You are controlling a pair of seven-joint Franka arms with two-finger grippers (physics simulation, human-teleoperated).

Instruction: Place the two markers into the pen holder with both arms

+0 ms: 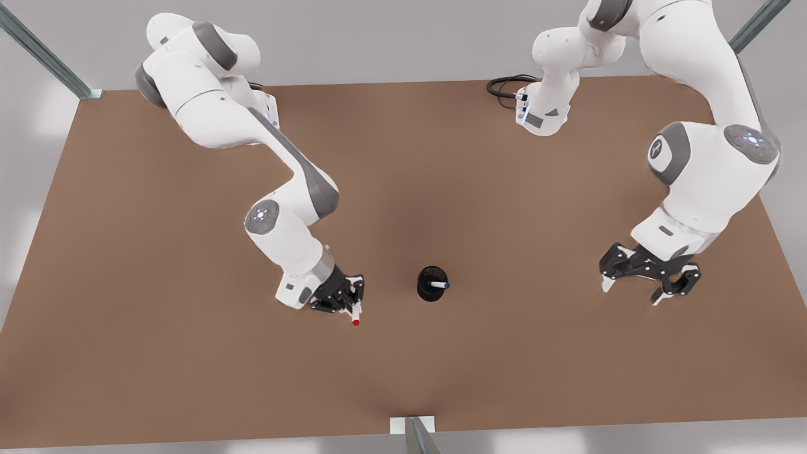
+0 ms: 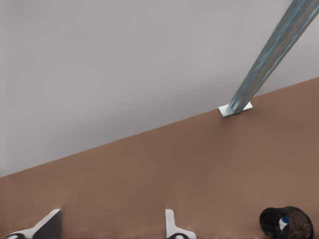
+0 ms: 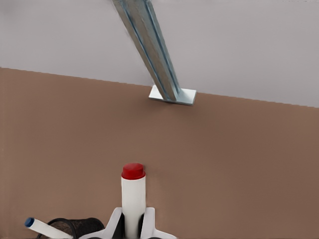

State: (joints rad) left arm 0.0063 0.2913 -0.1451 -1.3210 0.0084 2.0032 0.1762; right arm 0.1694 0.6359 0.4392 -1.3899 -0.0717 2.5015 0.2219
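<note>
Brown tabletop [image 1: 189, 353] fills most of the front view, with the black pen holder [image 1: 432, 284] standing low centre. Blue marker [image 1: 439, 285] is already in the holder, leaning, its blue end poking past the rim toward the front view's right. Right gripper [image 1: 350, 301] is on the arm at the front view's left, lower centre-left of the frame, just beside the holder but not touching it; its jaws are pinching the red marker [image 1: 355, 314], red end pointing toward the bottom of the frame. Right wrist view confirms it: white barrel of the red marker [image 3: 133, 199] clamped between the fingers [image 3: 113, 224], holder [image 3: 75, 228] and blue marker [image 3: 42, 228] near it. Left gripper [image 1: 637, 287] is on the arm at the front view's right, lower right of the frame, well apart from the holder, jaws spread wide, nothing between them. Left wrist view shows its two fingertips [image 2: 170, 221] apart over bare table, with the holder [image 2: 286, 222] off to one side. Metal post [image 1: 419, 435] on a foot plate stands at the table's bottom edge.
</note>
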